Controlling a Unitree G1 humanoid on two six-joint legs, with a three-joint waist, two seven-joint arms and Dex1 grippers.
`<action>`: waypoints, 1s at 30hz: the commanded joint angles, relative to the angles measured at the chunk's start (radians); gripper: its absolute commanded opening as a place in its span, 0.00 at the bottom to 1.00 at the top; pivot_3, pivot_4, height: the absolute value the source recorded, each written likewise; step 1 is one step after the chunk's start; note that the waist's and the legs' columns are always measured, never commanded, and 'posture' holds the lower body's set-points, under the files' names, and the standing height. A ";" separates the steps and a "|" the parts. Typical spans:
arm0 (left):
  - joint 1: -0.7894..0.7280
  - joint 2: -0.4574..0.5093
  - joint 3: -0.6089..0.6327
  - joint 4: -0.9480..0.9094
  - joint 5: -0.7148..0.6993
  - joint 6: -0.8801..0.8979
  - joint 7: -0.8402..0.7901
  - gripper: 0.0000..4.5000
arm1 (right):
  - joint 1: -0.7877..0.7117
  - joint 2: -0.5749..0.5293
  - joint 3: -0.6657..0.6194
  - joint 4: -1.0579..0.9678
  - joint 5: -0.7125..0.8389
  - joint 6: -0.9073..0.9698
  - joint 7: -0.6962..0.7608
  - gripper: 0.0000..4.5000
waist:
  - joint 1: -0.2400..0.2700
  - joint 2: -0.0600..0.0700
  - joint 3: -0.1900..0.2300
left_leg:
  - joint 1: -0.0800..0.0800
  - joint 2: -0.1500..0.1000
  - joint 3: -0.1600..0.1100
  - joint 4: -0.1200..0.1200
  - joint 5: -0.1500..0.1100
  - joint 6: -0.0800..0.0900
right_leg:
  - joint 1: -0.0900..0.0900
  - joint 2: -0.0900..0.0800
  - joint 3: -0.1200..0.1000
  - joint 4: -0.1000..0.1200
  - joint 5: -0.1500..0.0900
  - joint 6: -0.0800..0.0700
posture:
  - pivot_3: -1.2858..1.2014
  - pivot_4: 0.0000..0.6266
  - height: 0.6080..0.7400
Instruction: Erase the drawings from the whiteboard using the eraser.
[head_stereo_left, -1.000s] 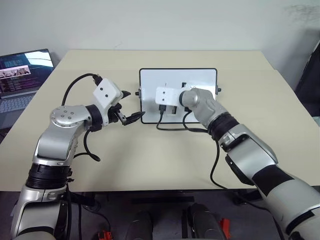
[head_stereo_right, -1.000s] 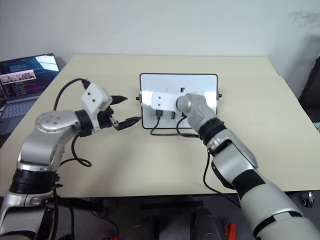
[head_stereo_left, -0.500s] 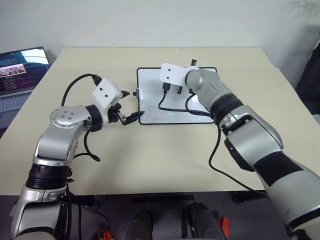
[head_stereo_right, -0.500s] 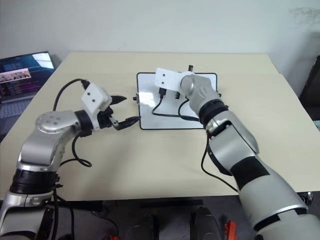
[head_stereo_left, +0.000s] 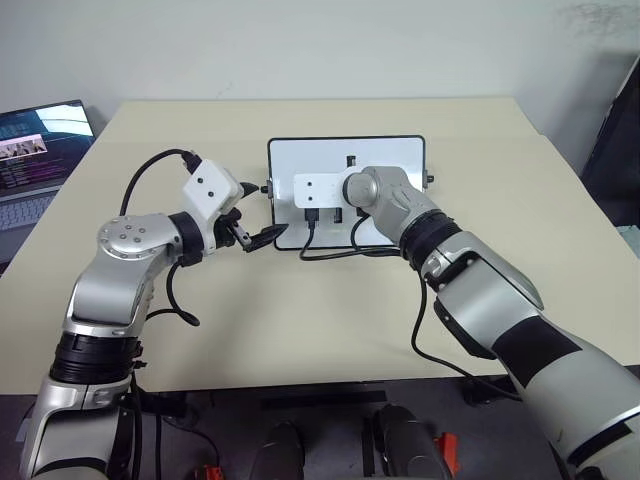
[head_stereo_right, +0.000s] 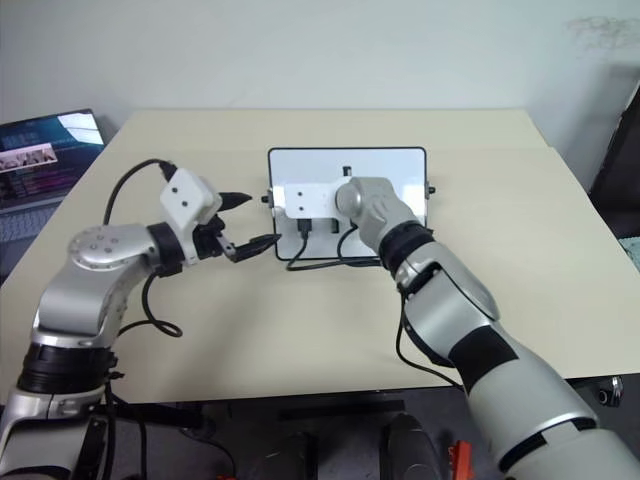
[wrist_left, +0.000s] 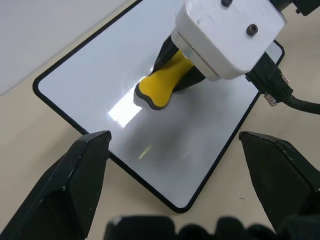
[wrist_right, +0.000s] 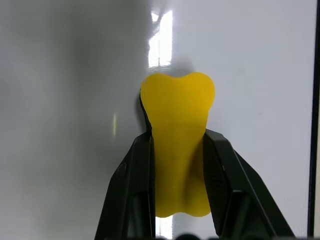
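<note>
The whiteboard (head_stereo_left: 400, 160) lies flat in the middle of the table, its long side facing me. My right gripper (wrist_right: 178, 140) is shut on the yellow eraser (wrist_right: 177, 125), whose end presses on the left part of the board. The same eraser (wrist_left: 160, 87) pokes out from under the right gripper's white box in the left wrist view. My left gripper (head_stereo_left: 262, 210) is open beside the board's left edge, its fingers spread on either side of the near left corner. The drawings are out of view; the board's visible surface is plain white.
An open laptop (head_stereo_left: 40, 140) sits at the table's far left. Black cables (head_stereo_left: 330, 250) from the right gripper loop over the board's near edge. Bare tabletop surrounds the board on the near, far and right sides.
The right gripper carried the eraser up to the board's far edge, then back down and left to the board's left part. The left arm stayed put.
</note>
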 joint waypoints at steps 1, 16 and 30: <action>-0.007 0.008 0.027 -0.034 -0.003 -0.003 0.013 1.00 | 0.005 -0.019 -0.008 0.018 -0.008 0.026 -0.002 0.22 | 0.000 0.000 0.000 | 0.000 0.000 0.000 0.000 0.000 0.000 | 0.000 0.000 0.000 0.000 0.000 0.000 | 0.52 0.24 1.00; -0.060 -0.005 0.001 0.012 0.003 -0.021 -0.005 1.00 | -0.031 -0.105 -0.110 -0.065 0.075 -0.087 -0.027 0.22 | 0.005 0.000 0.000 | -0.008 0.000 0.000 -0.002 0.000 0.000 | -0.007 0.000 0.000 -0.001 0.000 -0.001 | 0.52 0.24 1.00; -0.063 0.052 0.011 0.055 0.003 -0.052 -0.077 1.00 | 0.317 -0.559 -0.242 -0.736 0.212 -0.029 0.409 0.22 | 0.028 0.001 0.001 | -0.017 0.000 0.000 -0.002 -0.001 -0.001 | -0.014 -0.001 -0.002 -0.004 0.002 -0.004 | 0.52 0.24 1.00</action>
